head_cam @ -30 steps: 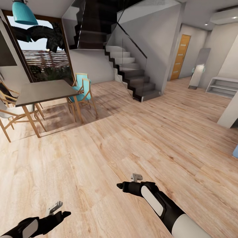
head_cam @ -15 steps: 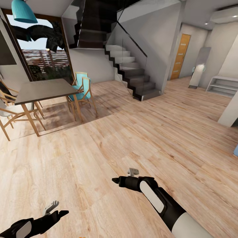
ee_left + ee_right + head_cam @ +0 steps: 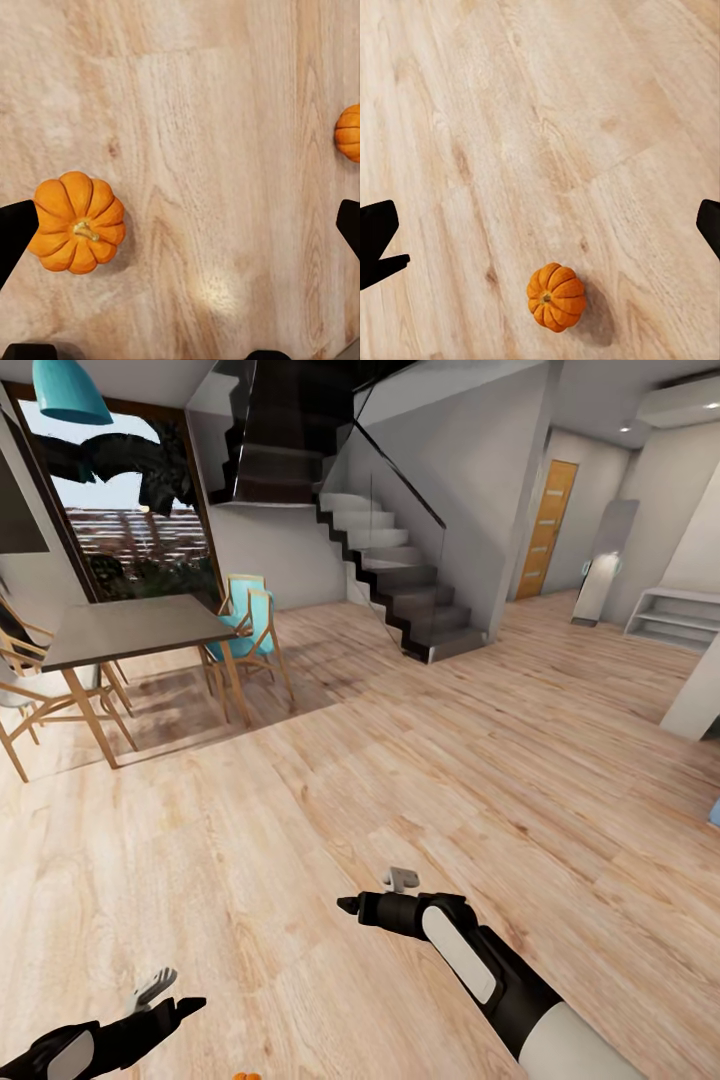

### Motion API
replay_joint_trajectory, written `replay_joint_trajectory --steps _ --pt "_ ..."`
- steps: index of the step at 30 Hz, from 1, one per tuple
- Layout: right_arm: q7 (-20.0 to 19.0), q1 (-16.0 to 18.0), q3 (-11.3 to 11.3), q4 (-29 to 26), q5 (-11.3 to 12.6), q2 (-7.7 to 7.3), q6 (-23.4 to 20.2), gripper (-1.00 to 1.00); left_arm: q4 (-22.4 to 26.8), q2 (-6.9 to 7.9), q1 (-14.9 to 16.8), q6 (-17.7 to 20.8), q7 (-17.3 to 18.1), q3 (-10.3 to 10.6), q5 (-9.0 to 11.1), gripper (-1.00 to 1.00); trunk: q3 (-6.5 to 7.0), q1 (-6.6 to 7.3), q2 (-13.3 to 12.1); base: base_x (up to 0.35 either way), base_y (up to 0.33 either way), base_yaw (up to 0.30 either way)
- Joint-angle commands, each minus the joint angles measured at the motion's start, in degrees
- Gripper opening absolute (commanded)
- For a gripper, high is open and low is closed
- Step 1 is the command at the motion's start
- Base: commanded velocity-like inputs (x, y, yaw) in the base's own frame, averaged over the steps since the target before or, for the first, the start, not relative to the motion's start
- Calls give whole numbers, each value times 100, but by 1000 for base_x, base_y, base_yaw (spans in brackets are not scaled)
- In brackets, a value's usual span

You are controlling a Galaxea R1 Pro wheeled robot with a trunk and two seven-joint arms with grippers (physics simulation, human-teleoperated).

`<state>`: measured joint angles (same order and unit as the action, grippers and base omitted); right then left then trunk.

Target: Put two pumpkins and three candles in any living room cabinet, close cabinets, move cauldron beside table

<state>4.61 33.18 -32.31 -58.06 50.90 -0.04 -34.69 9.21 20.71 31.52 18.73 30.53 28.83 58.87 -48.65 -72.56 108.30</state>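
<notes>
Both arms hang low over the light wood floor [image 3: 420, 760], with neither gripper holding anything. The left gripper [image 3: 160, 1000] points toward the robot's right; its dark fingertips [image 3: 15, 232] stand wide apart at opposite edges of the left wrist view, so the jaws are fully spread. Below this gripper, one pumpkin [image 3: 77, 222] sits upright on the floor just beside one fingertip, stem up, not between the fingers. A second pumpkin [image 3: 349, 132] lies well apart from the first, toward the other fingertip and partly cut off by the frame edge. The right gripper [image 3: 375, 905] points toward the robot's left, and its fingertips [image 3: 379, 240] are likewise spread to the edges of the right wrist view, jaws wide open and empty. A pumpkin [image 3: 556, 297] rests on the floor beneath this gripper, between the two fingers' lines but clear of both. In the head view a sliver of orange [image 3: 247, 1075] shows at the bottom edge, between the two grippers. Ahead of the left gripper stands a dining table [image 3: 130, 630] with wooden chairs [image 3: 250, 635]; ahead of the right gripper rises a staircase [image 3: 400, 580].
</notes>
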Motion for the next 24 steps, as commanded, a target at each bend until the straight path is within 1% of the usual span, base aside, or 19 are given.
replay_joint_trajectory --steps 1,19,24 --pt "48 4 -7 -10 59 -7 -12 100 2 3 3 39 4 20 52 100 -23 -22 44 0 0 0" --pt "40 4 -21 -22 60 6 -29 100 1 -1 3 34 -4 26 53 100 -347 -417 766 0 0 0" --pt "40 4 -21 -89 61 -20 -29 100 1 -7 3 34 -4 26 51 100 -436 -527 966 0 0 0"
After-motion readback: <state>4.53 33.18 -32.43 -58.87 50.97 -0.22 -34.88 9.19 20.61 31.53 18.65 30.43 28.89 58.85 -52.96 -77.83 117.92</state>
